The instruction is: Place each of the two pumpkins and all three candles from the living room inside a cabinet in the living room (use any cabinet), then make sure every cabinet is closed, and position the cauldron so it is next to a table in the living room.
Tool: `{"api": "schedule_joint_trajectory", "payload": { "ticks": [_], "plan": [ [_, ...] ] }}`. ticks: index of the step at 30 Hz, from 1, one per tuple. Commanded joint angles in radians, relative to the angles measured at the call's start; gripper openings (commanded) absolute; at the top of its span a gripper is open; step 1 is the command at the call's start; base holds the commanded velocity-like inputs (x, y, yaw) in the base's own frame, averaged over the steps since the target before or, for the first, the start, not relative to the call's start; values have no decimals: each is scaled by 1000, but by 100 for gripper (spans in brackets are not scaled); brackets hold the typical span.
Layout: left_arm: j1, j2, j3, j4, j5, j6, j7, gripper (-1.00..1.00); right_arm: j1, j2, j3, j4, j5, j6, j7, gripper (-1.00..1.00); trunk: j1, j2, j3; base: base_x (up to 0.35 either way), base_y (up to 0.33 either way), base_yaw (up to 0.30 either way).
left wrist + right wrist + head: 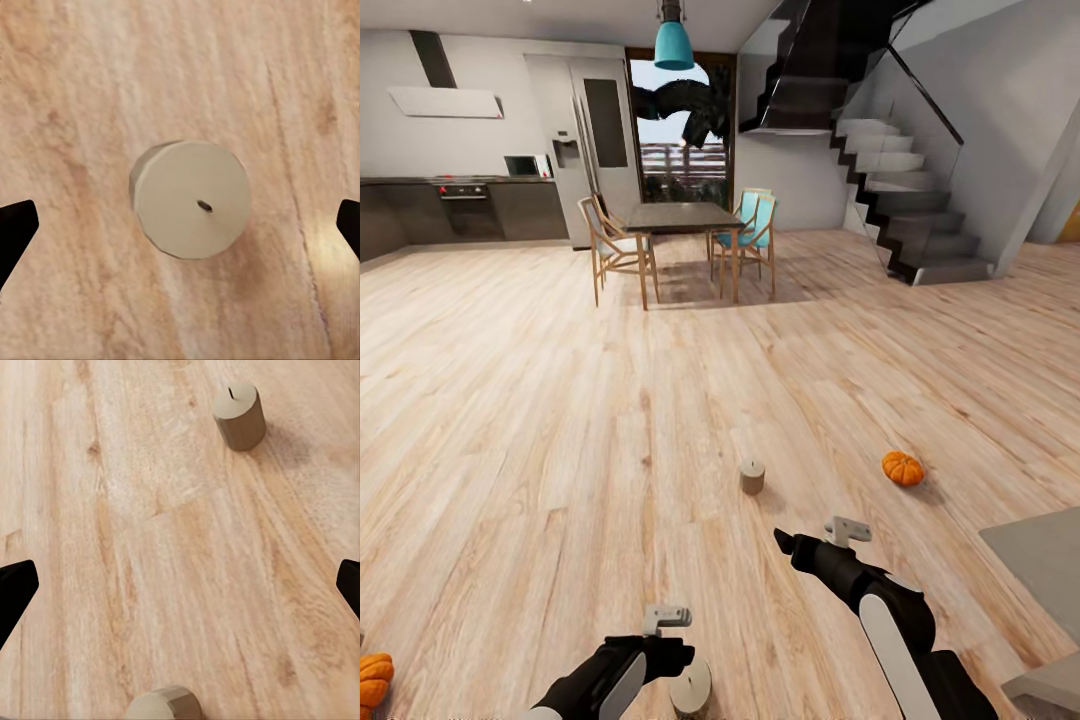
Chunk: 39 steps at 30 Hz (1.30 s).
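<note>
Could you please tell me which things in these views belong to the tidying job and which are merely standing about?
Part of the job:
- near candle, upright on the floor under the open left gripper
- far candle, ahead of the right gripper
- right pumpkin
- left pumpkin at the picture's edge

Just standing about:
- dining table with chairs
- staircase
- fridge

1 candle point(191, 199) stands upright on the wooden floor point(82, 82), seen from almost straight above. Its flat, round, beige-grey top faces the camera, with a small dark wick a little off centre, and a strip of its side wall shows along 1 edge. The 2 dark tips of the left gripper point(180, 229) jut in at opposite edges of the picture, jaws spread wide, well clear of the candle, which sits between them.
</note>
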Motion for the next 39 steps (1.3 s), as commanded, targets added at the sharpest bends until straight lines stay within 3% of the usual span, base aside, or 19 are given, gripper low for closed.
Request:
{"api": "schedule_joint_trajectory", "payload": {
  "ticks": [1, 7, 16, 30, 39],
  "plan": [
    [-1, -4, -7, -4, 9, 7, 18, 100, -1, -1, -1, -1, -11, 2, -10, 100, 4, -8, -4, 0, 0, 0],
    [-8, -24, -7, -11, 11, 15, 72, 100, -1, -2, -6, -2, -11, 1, -10, 100, 27, -50, -23, 0, 0, 0],
    [-12, -28, -7, -16, 12, -3, 79, 100, -1, -1, -9, -4, -11, 1, -10, 100, 60, -109, -51, 0, 0, 0],
    [-12, -26, -7, -14, 12, -27, 78, 100, -1, -1, -4, -3, -12, -1, -10, 100, 66, -113, -105, 0, 0, -11],
    [-12, -24, -8, -16, 12, -28, 72, 100, -1, -1, -3, -3, -11, -1, -10, 100, 66, -113, -104, 0, 0, -80]
  ]
}}
